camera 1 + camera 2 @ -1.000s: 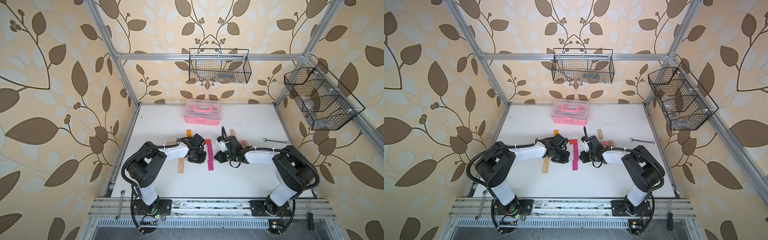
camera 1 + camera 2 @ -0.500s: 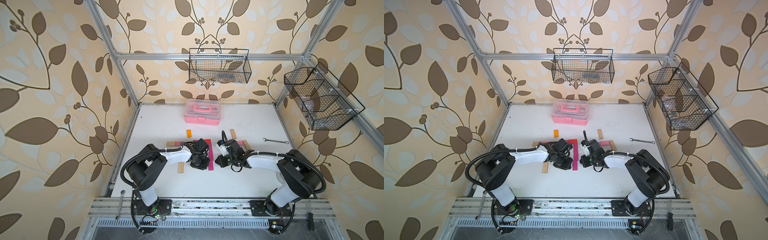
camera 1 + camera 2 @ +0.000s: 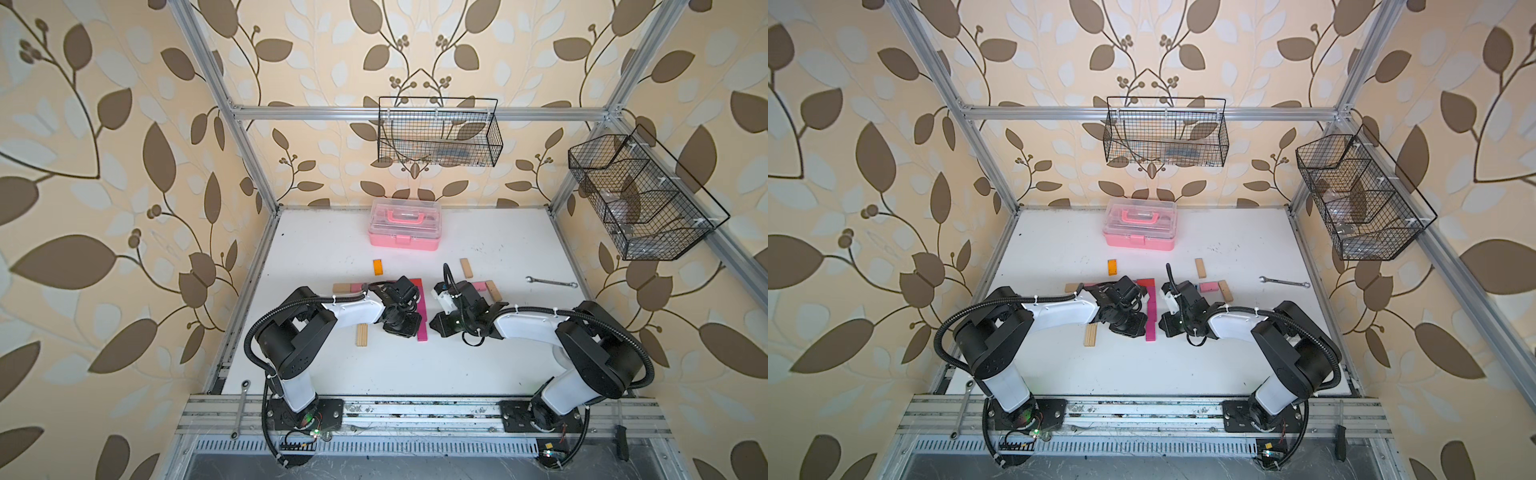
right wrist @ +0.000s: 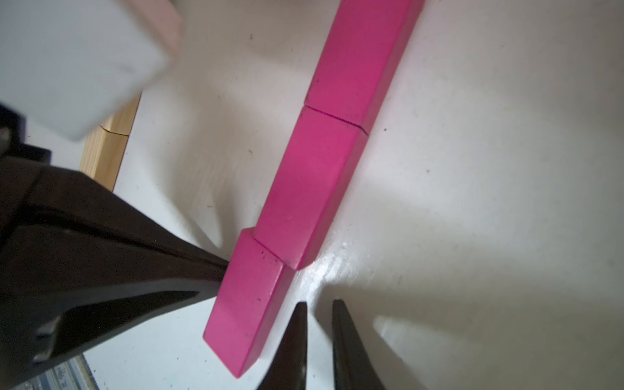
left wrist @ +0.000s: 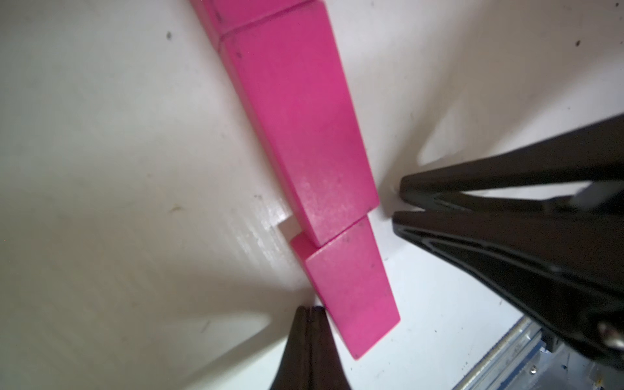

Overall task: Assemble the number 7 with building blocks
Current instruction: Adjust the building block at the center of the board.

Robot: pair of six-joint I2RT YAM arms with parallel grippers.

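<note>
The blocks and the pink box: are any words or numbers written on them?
No text can be read.
The magenta blocks are plain in both wrist views.
The pink box shows no lettering in the top views.
The orange block is too small to tell.

You have the left claw (image 3: 1136, 328) and right claw (image 3: 1165, 328) low on the table (image 3: 1142, 370), flanking the near end of the magenta bar (image 3: 1151, 316). A wooden block (image 3: 1090, 334) lies beside your left claw.
</note>
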